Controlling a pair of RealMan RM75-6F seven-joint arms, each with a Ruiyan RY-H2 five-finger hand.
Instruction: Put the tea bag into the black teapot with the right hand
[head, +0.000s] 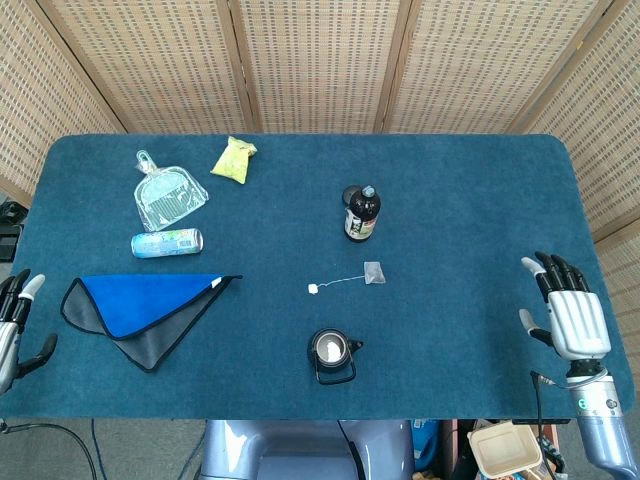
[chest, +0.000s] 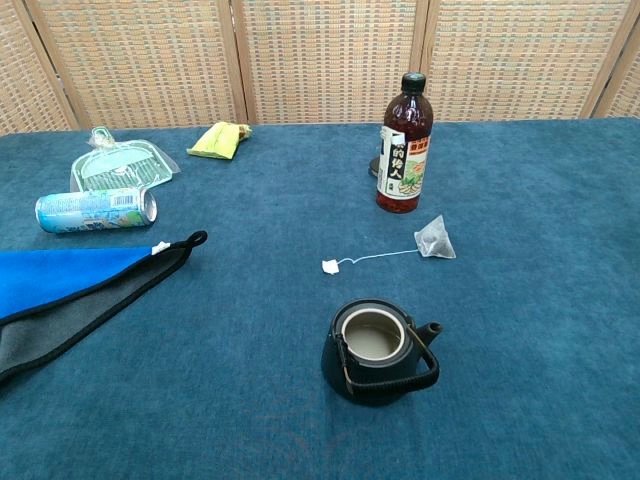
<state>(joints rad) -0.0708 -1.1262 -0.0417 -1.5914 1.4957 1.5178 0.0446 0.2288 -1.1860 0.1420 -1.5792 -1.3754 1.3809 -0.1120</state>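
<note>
Backdrop: a folding screen (head: 320, 60) of pale woven cane panels in light wooden frames stands along the far edge of the desk, angled in at both sides.
Desk: covered edge to edge by a deep teal carpet-like cloth (head: 470, 200) with rounded far corners.
Floor: grey, glimpsed below the near edge.
Light: even, soft, with faint shadows.

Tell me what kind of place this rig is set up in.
Probably an indoor demo or lab station, not a real kitchen: a table covered in blue carpet-like cloth, woven rattan screen panels closing off the back, and unrelated props laid out, such as a small black teapot and a lying drinks can.
</note>
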